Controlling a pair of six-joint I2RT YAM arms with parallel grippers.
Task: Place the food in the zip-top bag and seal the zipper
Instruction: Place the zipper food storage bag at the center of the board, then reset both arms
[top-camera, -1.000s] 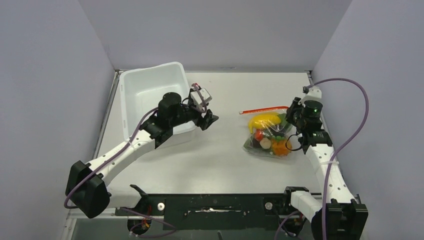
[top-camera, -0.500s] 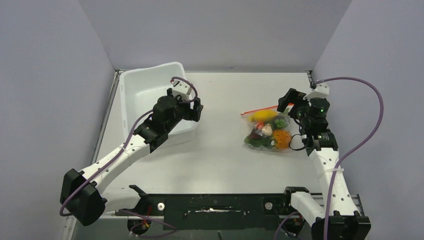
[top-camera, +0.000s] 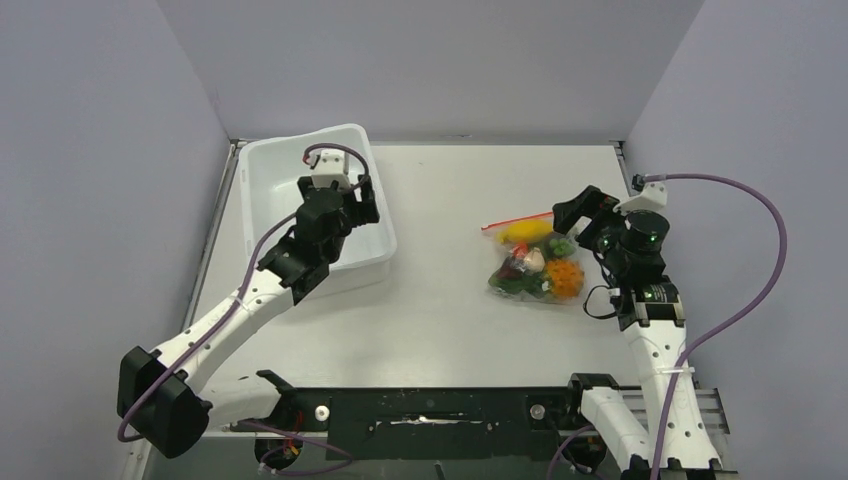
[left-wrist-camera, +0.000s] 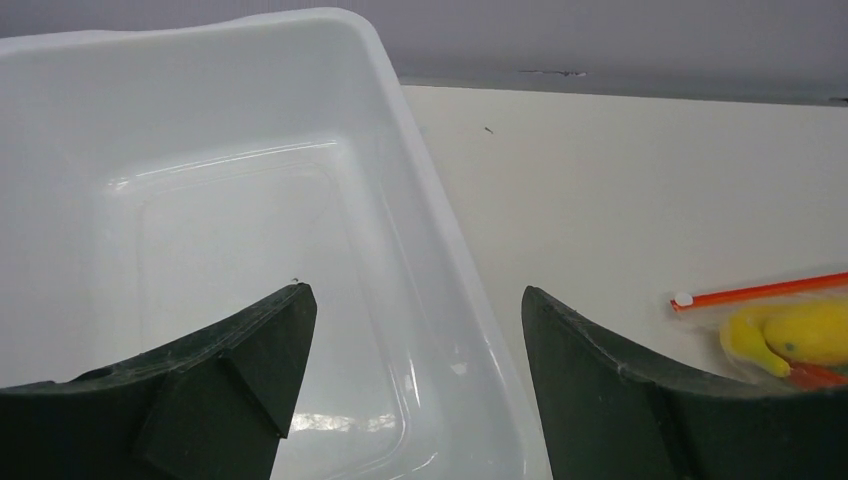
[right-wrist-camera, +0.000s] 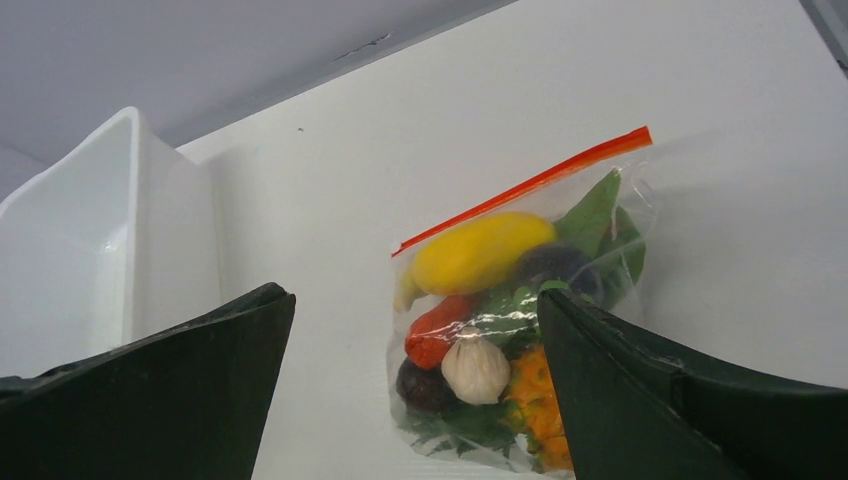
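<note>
Right jaws: spread wide with nothing between them, raised just to the right of the zip-top bag (top-camera: 530, 262) and not touching it.
Left jaws: parted and empty, hanging over the right wall of the white tub (top-camera: 275, 185), well apart from the bag.
Why so: both sets of jaws stand clear of the bag, which suggests it needs no holding now; the left sits out of the way.
Bag: lies flat on the bench (top-camera: 440, 310), right of centre, with the zipper (right-wrist-camera: 525, 187) along its far edge.
Zipper: one straight red line, probably pressed shut; a full seal cannot be confirmed.
Food: all inside the bag; none seen loose on the bench or in the tub.
Count: one bag, one tub; inside, one banana (right-wrist-camera: 480, 252), one chili (right-wrist-camera: 435, 330), one white bulb (right-wrist-camera: 476, 368), one orange piece (right-wrist-camera: 540, 400), two dark pieces and several green leaves (right-wrist-camera: 600, 215).
</note>
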